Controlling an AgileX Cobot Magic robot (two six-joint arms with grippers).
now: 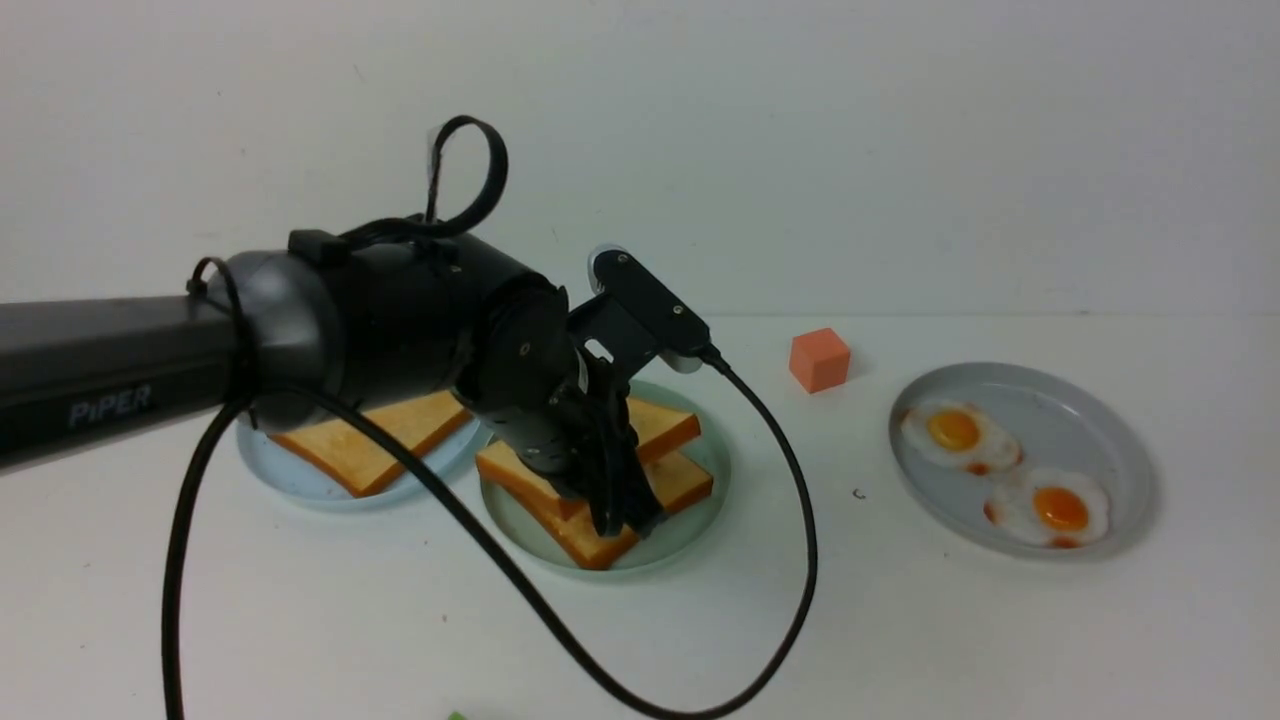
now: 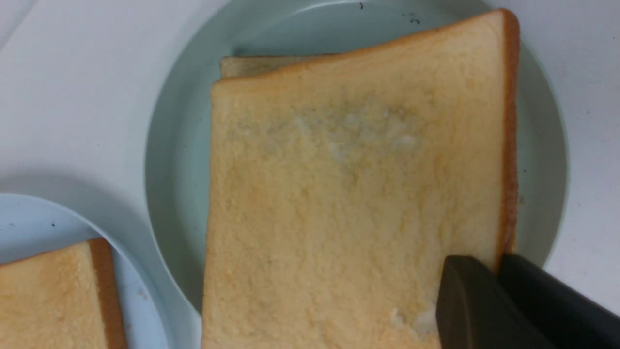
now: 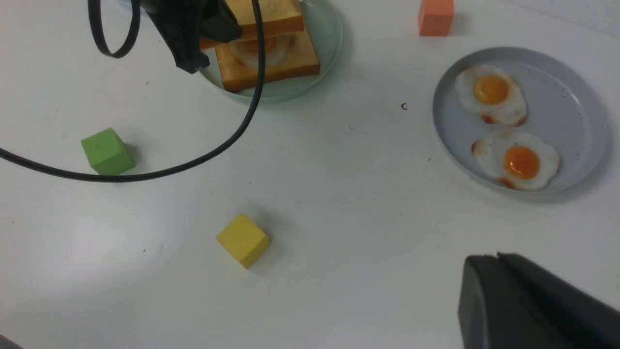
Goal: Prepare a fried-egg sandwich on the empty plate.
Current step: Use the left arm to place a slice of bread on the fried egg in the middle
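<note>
The left pincer (image 1: pixel 625 515) is closed on one crust edge of the top toast slice (image 2: pixel 339 194). This slice sits askew over the lower slice (image 3: pixel 271 65), with the egg (image 3: pixel 256 48) between them. The resulting sandwich (image 1: pixel 600 480) rests on the green plate (image 1: pixel 692 525), directly beneath this pincer. A blue plate (image 1: pixel 290 480) holding one toast (image 1: pixel 370 445) lies just to its left. The right pincer (image 3: pixel 499 259) has its fingers together with nothing between them. A grey plate (image 3: pixel 581 97) holding two eggs lies ahead of it.
</note>
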